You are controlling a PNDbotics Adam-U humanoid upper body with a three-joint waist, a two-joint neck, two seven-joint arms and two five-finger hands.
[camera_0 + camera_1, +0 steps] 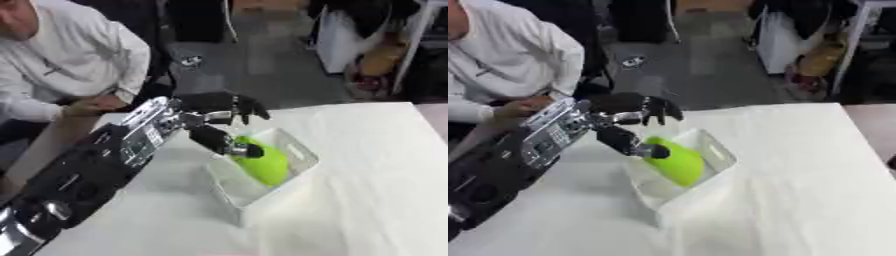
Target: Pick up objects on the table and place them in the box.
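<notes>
A lime green rounded object (262,164) lies tilted inside a clear white plastic box (300,148) in the middle of the white table. My left arm comes in from the lower left, and my left hand (213,102) hangs over the box's far left corner. Its fingers (248,108) spread above the box, apart from the green object. The thumb (229,144) points down towards the box with its tip in the air above the green object. My right hand shows in neither view.
A white cloth (376,175) covers the table to the right of and in front of the box. The table's far edge (350,105) runs just behind the box, with grey floor and stored clutter beyond it.
</notes>
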